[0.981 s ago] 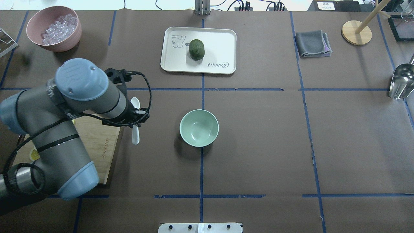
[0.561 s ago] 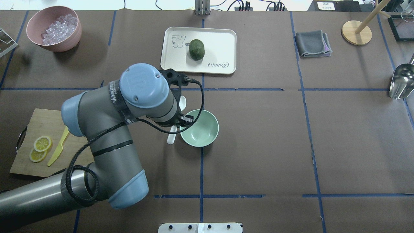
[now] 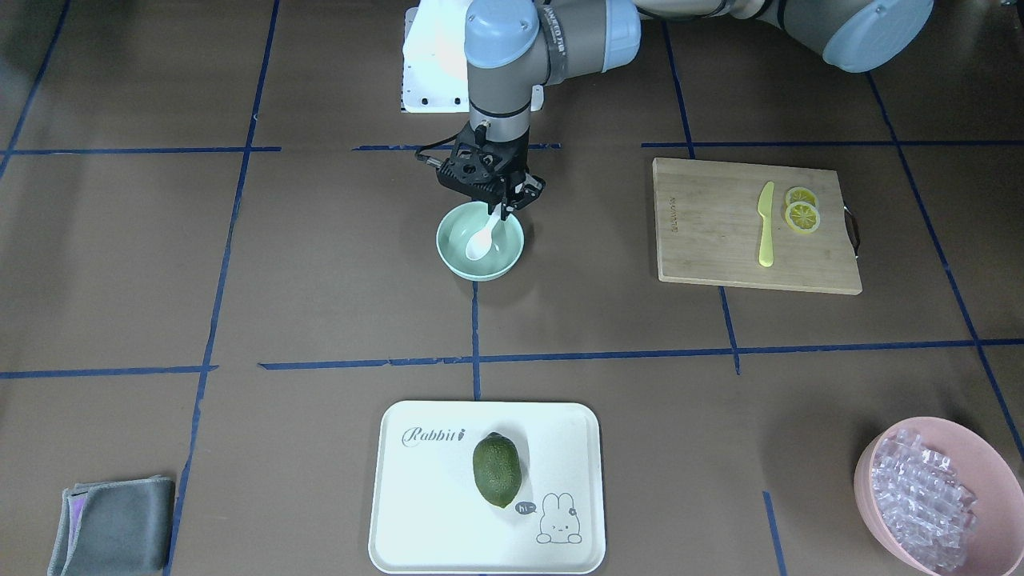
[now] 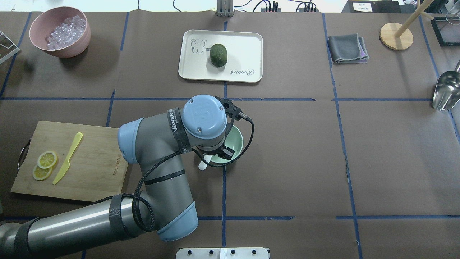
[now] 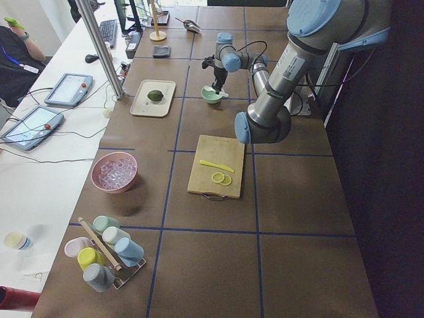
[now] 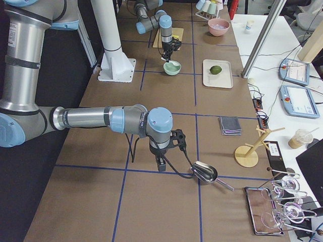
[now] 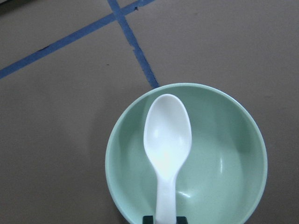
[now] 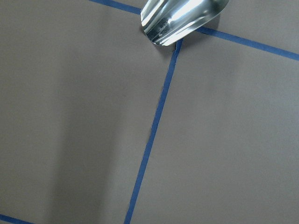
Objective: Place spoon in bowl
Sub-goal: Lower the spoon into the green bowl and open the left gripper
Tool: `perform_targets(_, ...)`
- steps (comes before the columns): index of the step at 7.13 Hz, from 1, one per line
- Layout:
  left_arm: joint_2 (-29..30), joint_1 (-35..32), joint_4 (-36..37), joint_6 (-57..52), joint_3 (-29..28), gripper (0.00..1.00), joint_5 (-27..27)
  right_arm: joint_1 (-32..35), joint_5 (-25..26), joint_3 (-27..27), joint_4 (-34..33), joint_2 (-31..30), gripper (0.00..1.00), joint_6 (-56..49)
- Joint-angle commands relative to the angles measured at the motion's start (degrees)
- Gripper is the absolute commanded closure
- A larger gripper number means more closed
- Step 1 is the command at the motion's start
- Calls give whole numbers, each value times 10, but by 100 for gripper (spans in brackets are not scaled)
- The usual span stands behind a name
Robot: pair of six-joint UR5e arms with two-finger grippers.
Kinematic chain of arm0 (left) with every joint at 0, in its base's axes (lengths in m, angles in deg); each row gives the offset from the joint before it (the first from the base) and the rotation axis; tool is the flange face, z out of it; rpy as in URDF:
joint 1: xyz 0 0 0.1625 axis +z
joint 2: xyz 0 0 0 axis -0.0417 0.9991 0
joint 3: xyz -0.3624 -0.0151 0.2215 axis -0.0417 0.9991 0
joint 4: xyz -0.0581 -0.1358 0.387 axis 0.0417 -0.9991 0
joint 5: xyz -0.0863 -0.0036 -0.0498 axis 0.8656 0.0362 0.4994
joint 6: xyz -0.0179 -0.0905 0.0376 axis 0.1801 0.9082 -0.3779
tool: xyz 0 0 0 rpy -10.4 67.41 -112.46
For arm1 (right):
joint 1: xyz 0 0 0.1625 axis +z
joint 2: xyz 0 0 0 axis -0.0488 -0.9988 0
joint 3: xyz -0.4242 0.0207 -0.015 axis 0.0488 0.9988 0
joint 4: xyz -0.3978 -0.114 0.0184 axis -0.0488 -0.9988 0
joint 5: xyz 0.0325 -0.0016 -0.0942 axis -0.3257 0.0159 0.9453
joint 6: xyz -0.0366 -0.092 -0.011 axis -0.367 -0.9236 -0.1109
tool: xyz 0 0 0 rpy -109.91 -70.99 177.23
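The table (image 3: 320,264) is carrying everything, and the left arm (image 4: 154,129) is reaching across it to the middle, where the bowl (image 3: 480,272) is sitting on a blue tape line (image 3: 474,336). The left tool (image 3: 502,210) is hanging over the bowl's rim on the side nearest the robot, clenching the handle of the spoon (image 7: 167,135). The scoop is slanting down inside the bowl.

By my reading, the carry is done and the task is nearly finished. What is left is letting go so the spoon is lying in the bowl on its own.

Whether the scoop is touching the bowl's floor is hard to make out. From overhead, the wrist is covering most of the bowl, and the wrist camera is cutting the fingers off at its lower edge. The right tool (image 6: 160,165) is showing only small in the side view, near a metal scoop (image 6: 204,173), so I cannot tell whether it is released or clenched.
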Motion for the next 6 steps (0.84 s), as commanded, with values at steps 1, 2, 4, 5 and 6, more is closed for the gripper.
perform_targets(1,5,3,0,0,-12,38,3,0,0,1,0,0,0,0)
perform_targets(2,4,3,-1,1,-10,23,1,0,-1,1,0,0,0,0)
perform_targets(4,2,3,0,3,0,0,-1,0,-1,0,0,1,0,0)
perform_targets(5,-1,0,8,4,16,0,2,0,-1,1,0,1,0,0)
perform_targets(6,-32,-8,18,4,51,0,3,0,-1,1,0,2,0,0)
